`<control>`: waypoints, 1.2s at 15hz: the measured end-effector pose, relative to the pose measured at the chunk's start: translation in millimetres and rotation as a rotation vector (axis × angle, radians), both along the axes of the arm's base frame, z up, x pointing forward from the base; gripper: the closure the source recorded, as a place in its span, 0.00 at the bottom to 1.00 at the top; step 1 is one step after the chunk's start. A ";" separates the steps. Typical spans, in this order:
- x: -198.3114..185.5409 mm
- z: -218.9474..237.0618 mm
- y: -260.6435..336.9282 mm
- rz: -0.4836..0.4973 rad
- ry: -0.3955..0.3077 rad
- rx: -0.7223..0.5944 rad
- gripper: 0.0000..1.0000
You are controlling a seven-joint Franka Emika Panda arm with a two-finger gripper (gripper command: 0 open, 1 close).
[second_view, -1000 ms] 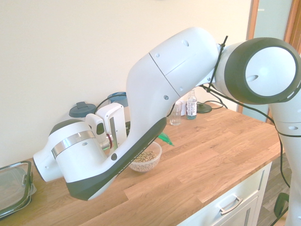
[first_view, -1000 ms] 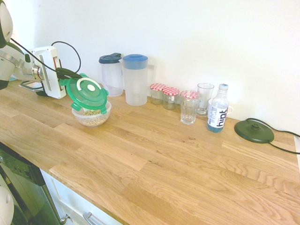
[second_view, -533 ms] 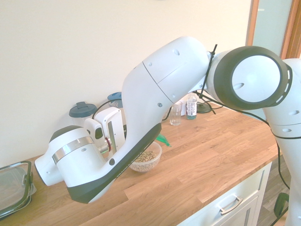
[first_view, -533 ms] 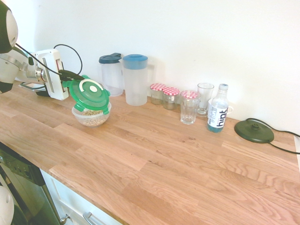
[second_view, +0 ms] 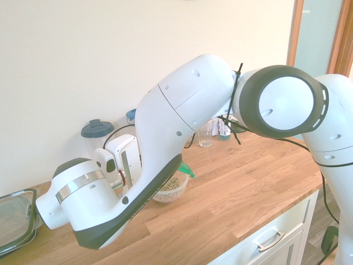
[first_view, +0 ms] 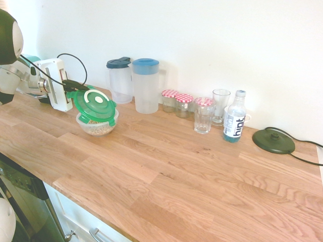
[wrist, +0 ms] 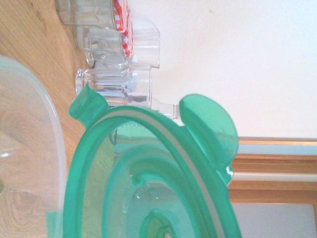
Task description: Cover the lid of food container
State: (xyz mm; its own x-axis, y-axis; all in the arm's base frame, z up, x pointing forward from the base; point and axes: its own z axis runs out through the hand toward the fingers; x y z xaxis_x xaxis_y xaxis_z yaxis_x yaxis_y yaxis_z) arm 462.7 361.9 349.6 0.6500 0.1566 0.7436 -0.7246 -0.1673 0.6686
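Tool (first_view: pixel 76 88) clamped on the green lid (first_view: pixel 94 105), now lower over the food container (first_view: pixel 99 129).

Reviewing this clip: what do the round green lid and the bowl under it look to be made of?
The lid looks like glossy, translucent green plastic: things show tinted through it in the wrist view. The bowl seems smooth, clear plastic, its grains visible through the side, though thin glass can't be ruled out.
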 end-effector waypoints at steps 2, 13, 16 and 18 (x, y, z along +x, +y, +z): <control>2.6 -0.2 0.1 -0.005 -0.004 0.001 1.00; 4.6 -7.9 13.6 -0.021 -0.004 -0.002 0.00; 4.1 -9.1 20.1 -0.012 0.008 0.031 0.00; -0.6 -12.1 30.9 0.003 0.036 0.083 0.00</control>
State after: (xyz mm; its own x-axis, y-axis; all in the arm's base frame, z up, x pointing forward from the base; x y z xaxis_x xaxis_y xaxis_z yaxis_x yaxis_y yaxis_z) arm 462.1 392.9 337.5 0.6762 0.0969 0.7303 -0.6998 -0.2255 0.6779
